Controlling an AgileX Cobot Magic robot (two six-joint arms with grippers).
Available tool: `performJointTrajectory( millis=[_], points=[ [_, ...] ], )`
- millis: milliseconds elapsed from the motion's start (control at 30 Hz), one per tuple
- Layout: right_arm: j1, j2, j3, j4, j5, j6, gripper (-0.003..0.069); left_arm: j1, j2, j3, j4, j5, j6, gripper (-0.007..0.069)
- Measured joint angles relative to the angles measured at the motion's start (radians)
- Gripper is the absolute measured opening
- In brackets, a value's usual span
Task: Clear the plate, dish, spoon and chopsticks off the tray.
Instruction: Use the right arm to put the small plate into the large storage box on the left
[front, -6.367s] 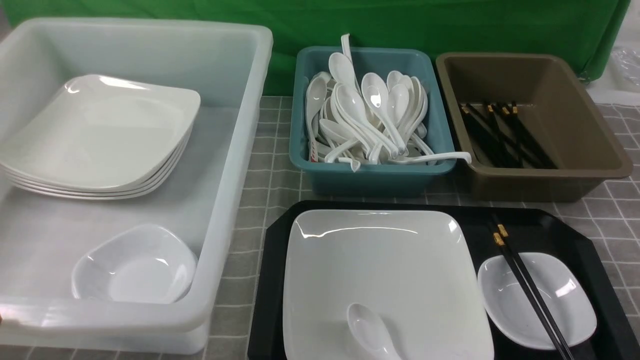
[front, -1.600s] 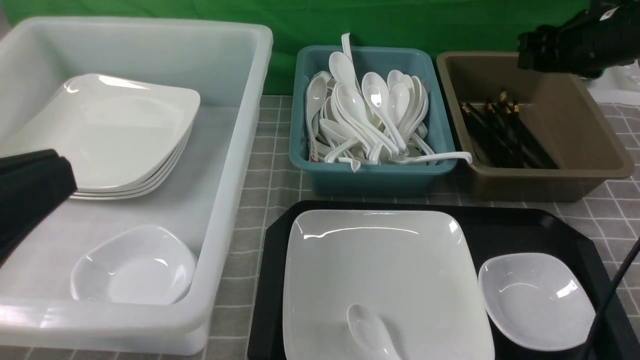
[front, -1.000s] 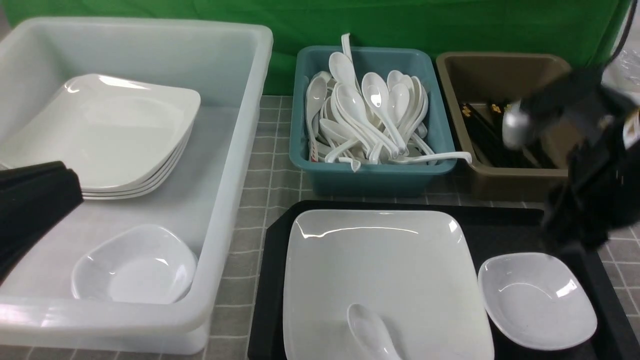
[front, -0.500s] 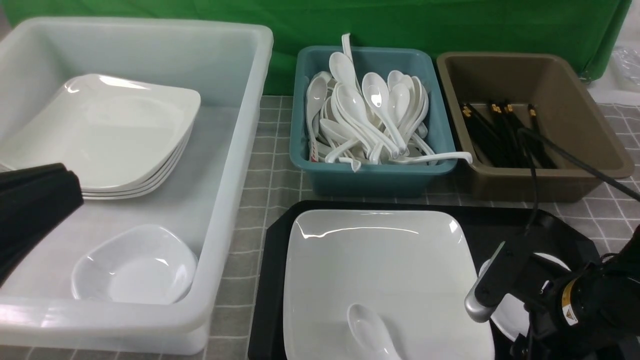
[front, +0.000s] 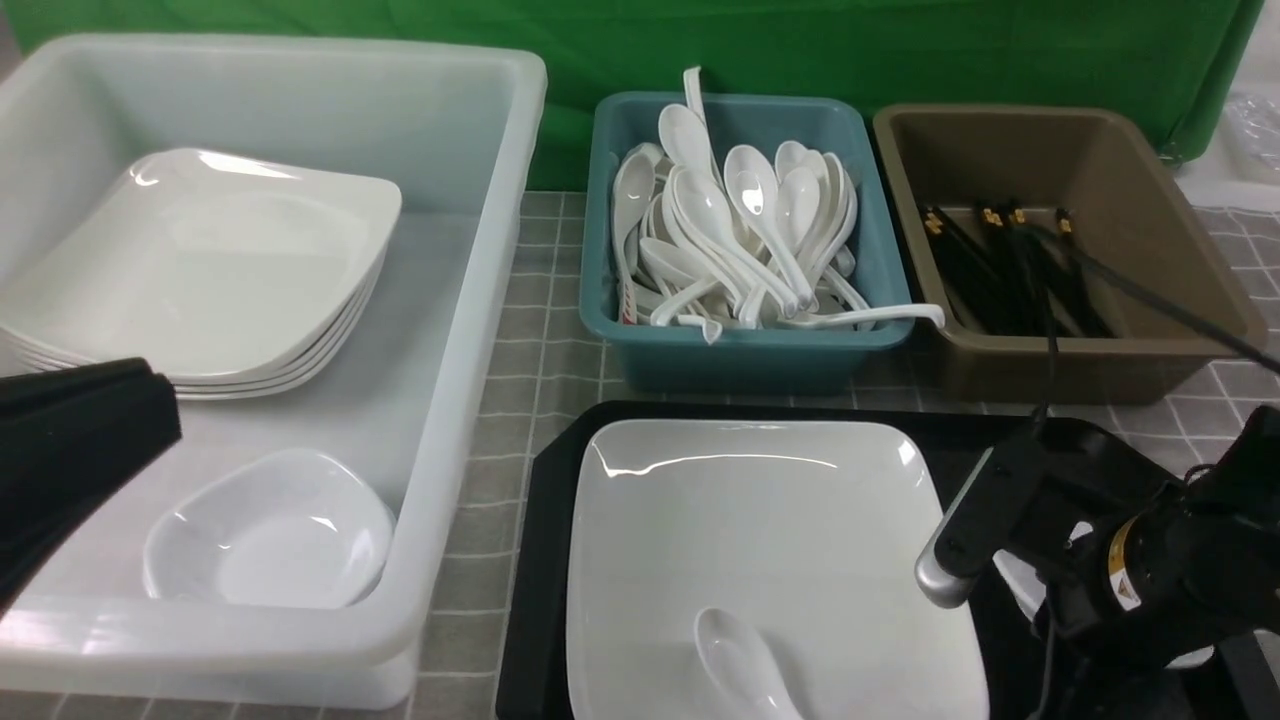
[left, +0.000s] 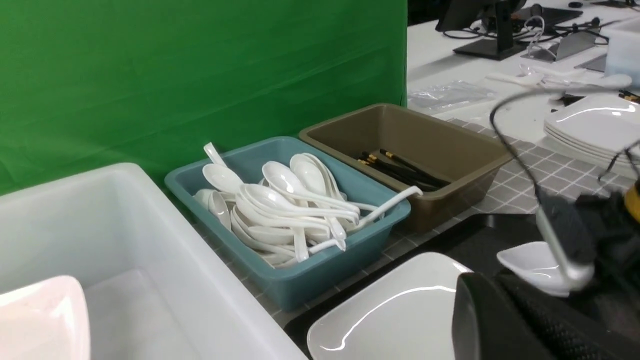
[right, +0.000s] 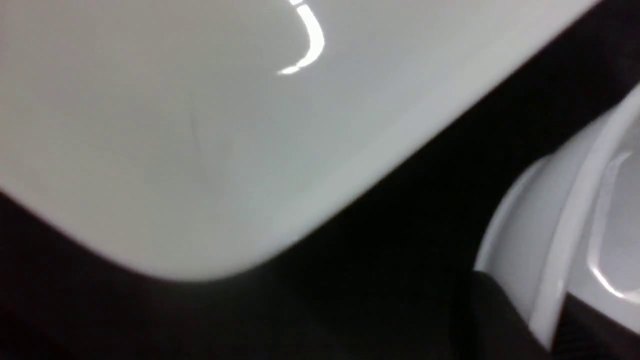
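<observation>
White dish (left: 525, 257), beside the plate (front: 760, 540) on the tray (front: 540, 520), sits with its rim between the right gripper's (right: 550, 325) jaws; closure unclear, the left gripper is shut and empty. Pickup likely needs a firm pinch, level lift.

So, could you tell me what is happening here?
The robot is clearing the tray. Its right gripper is down at the dish, fingers on either side of its rim; I cannot tell if they have closed. The plate, with the spoon on it, sits on the tray. Chopsticks lie in the brown tub. The left arm hangs over the white tub.
</observation>
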Motion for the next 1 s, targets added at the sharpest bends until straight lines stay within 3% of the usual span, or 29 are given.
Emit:
performJointTrajectory(
  millis=[133,300,400,467,500,800,1000],
  points=[
    [0.098,-0.090,-0.174,0.027,0.169,0.067,0.0061,0.000,-0.001,-0.026,0.089,0.038,-0.069,0.0010],
    [0.262,-0.089,-0.490,0.078,0.201,0.076,0.0061,0.000,-0.018,-0.158,0.402,0.214,-0.329,0.0010],
    [0.383,0.045,-0.741,0.110,0.202,0.018,0.0061,0.000,-0.067,-0.230,0.605,0.365,-0.472,0.0010],
    [0.421,0.127,-0.852,0.147,0.202,-0.030,0.0061,0.000,-0.099,-0.249,0.651,0.411,-0.504,0.0010],
    [0.466,0.260,-1.010,0.211,0.202,-0.099,0.0061,0.000,-0.154,-0.261,0.691,0.473,-0.529,0.0010],
    [0.546,0.752,-1.556,0.307,0.322,-0.213,0.0061,0.000,-0.274,-0.264,0.697,0.598,-0.540,0.0010],
    [0.546,0.942,-1.686,0.326,0.386,-0.219,0.0062,0.000,-0.281,-0.264,0.662,0.623,-0.537,0.0010]
  ],
)
